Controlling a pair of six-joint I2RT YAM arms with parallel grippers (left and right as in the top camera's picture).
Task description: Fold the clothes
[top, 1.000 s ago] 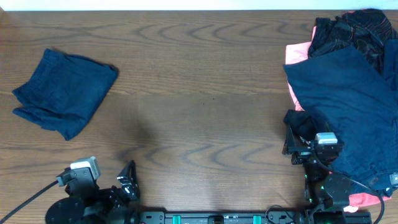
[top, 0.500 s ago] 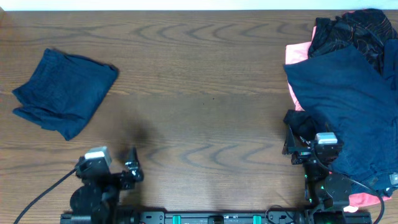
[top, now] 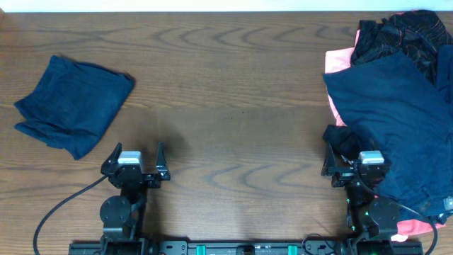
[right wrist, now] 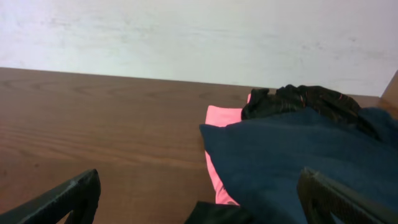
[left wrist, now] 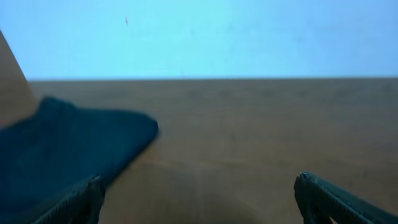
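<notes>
The navy top (top: 396, 120) would likely handle soft, light and limp, best pinched at a hem corner near the right hand (top: 340, 151). It lay rumpled over a pink piece (top: 338, 60) at the desk's (top: 241, 85) right end. The right hand and left hand (top: 136, 156) both stood apart, empty.

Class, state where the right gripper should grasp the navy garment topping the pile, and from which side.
Probably the navy garment's left edge, pinched from the open table side: it lies exposed over the pink cloth, nearest the right gripper.
</notes>
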